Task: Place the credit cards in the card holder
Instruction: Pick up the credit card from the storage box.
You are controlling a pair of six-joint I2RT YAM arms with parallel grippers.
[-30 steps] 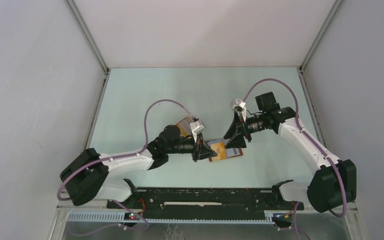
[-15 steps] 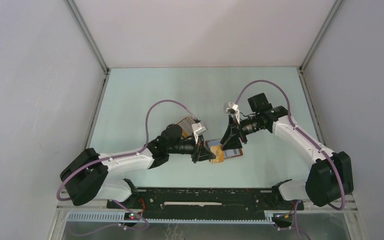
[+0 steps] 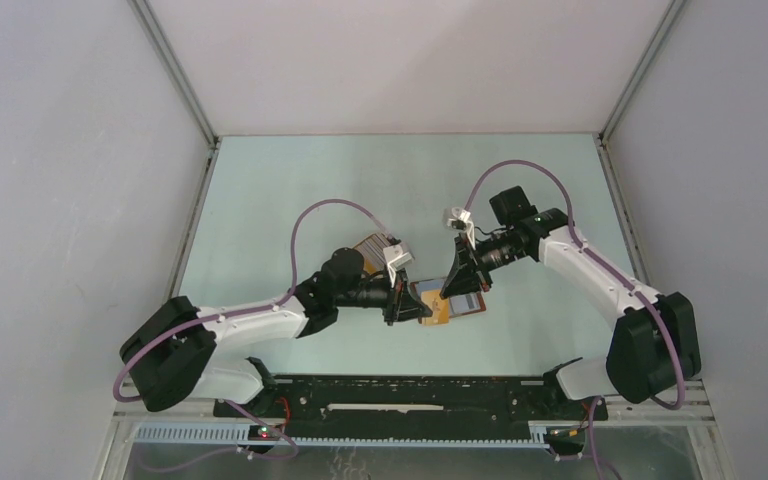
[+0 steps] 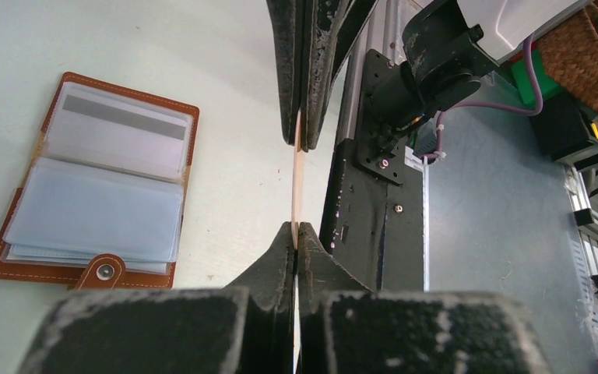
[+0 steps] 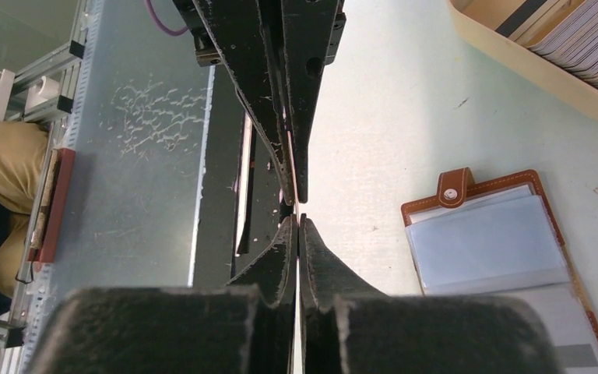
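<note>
Well, I have my left hand [image 4: 297, 227] pinched fully shut on one edge of a credit card [image 4: 297, 181], which stands edge-on over the worktop [image 4: 226, 93]. My right hand [image 5: 297, 220] is closed tight on its opposite edge. Just beside them the card holder [image 4: 93, 179] lies open and flat, pockets up, and farther off the tan tray [image 5: 514, 68] holds the other cards [image 5: 584, 35].

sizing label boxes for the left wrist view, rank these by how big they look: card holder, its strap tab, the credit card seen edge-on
1. card holder, lying open: clearly largest.
2-3. unranked: the credit card shows only a long thin edge, the strap tab is shorter but wider, so neither clearly looks bigger.
</note>
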